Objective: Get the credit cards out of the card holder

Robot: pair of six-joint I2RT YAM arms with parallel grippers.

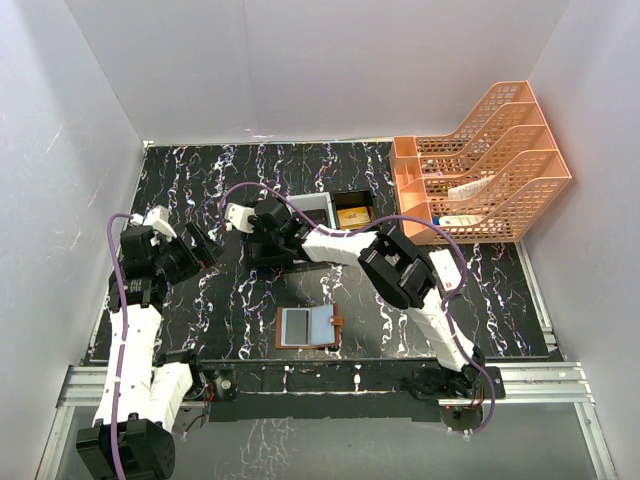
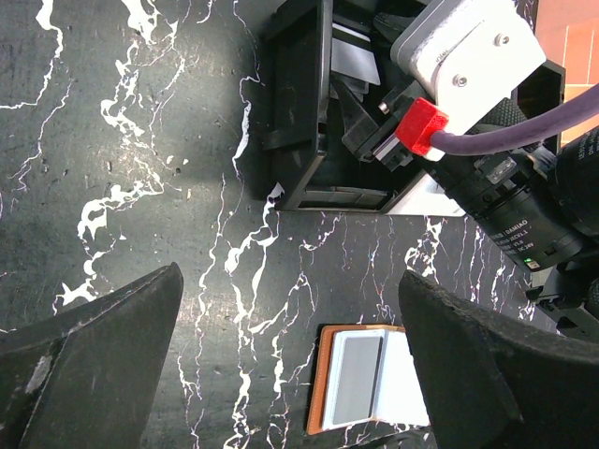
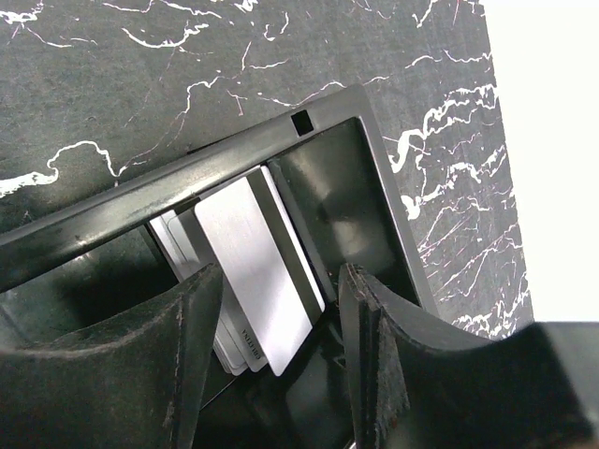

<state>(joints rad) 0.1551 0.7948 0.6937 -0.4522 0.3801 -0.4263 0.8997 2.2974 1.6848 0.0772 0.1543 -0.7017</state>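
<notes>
Credit cards point(image 3: 248, 243): lying overlapped inside a black tray point(image 3: 140, 201) compartment.
Card holder point(image 1: 310, 327): laid open, at 6 o'clock of black tray.
Right claw point(image 3: 281, 276): parted above Credit cards, nothing clamped.
Left claw point(image 2: 290, 355): spread wide, empty.

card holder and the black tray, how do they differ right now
The card holder is brown and lies spread flat; the tray is black with raised walls. The right tool reaches into the tray; nothing touches the card holder. Both sit on the marbled table.
</notes>
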